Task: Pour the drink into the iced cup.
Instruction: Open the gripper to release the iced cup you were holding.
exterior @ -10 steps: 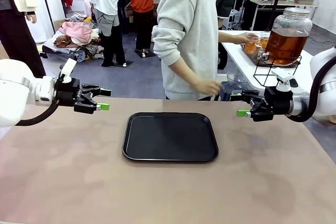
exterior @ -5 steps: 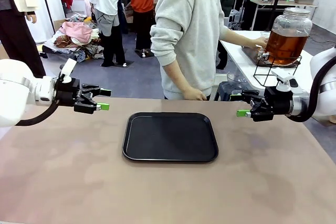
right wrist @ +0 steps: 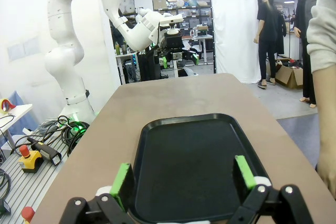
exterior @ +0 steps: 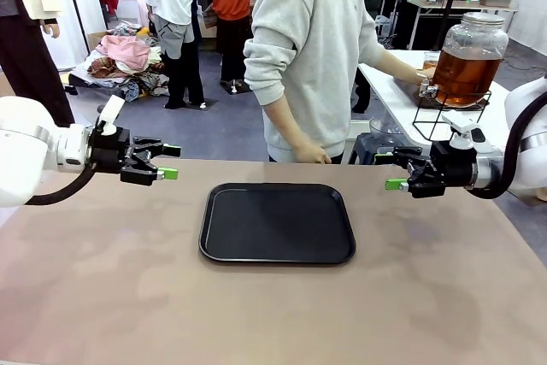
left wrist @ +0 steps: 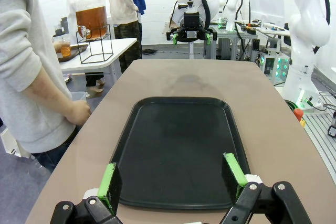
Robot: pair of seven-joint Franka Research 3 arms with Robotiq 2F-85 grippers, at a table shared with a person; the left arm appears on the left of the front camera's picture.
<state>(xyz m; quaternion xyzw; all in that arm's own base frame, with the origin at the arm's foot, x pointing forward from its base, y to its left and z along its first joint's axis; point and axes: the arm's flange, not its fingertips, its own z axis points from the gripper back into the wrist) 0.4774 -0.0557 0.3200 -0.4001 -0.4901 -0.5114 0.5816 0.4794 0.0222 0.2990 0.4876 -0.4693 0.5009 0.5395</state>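
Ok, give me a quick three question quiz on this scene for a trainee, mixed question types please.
1. True or false: the black tray on the table has a cup on it.
2. Where does the drink sit? A) on the tray B) in a glass jar on a wire stand on the side table C) in the left hand
3. Fill in: both the left hand and the right hand are ____.

Key: 1 false; 2 B; 3 open
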